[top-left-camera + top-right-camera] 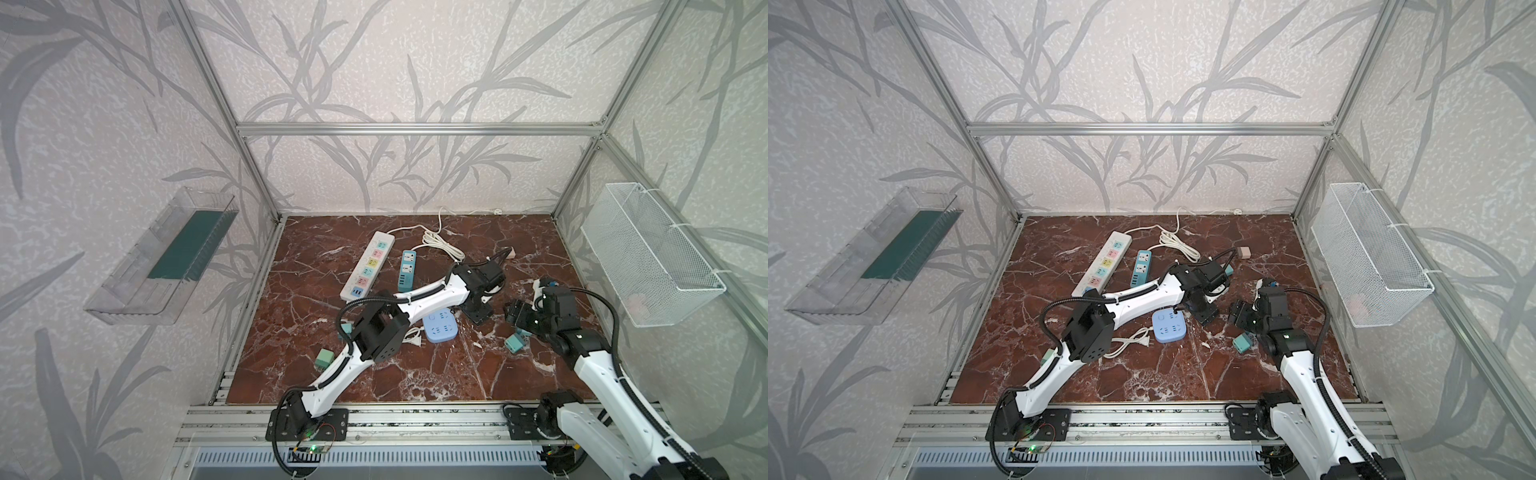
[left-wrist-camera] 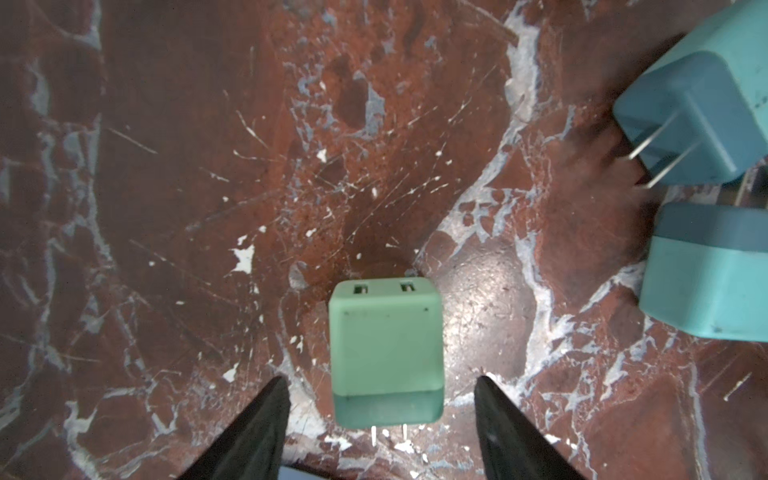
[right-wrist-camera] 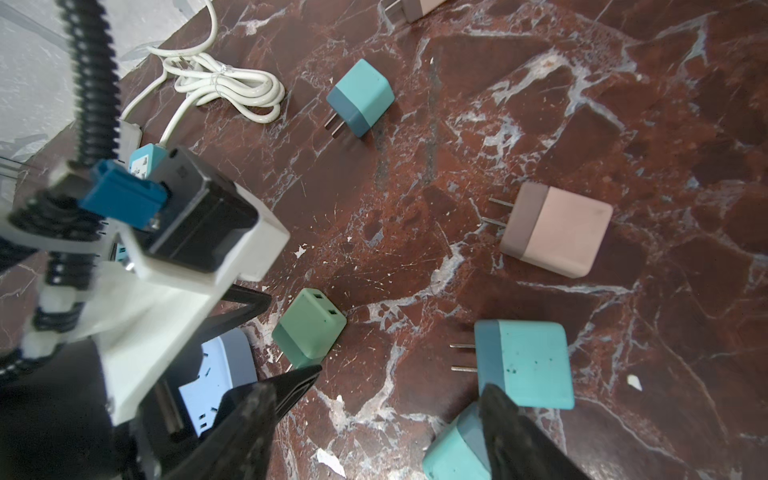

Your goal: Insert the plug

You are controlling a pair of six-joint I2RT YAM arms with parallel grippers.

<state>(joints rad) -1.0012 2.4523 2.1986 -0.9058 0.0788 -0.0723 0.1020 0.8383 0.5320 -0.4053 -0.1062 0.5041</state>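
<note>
1. We find the left gripper (image 2: pixel 380 379) wide, straddling the green charger plug (image 2: pixel 384 345) without touching it, seemingly set for grasping.
2. It lies flat on the marble tabletop (image 2: pixel 166 166), near the blue socket block (image 3: pixel 220 374).
3. We see the right gripper (image 3: pixel 374 399) wide, empty.

A mint-green USB charger plug (image 2: pixel 386 345) lies flat on the red-brown marble tabletop (image 2: pixel 208 166), between the spread black fingers of the left gripper (image 2: pixel 380 380), with a gap on each side. Its prongs point back toward the gripper. Nearby lie a teal plug (image 2: pixel 702 112), prongs showing, and a second teal plug (image 2: pixel 710 274).
</note>
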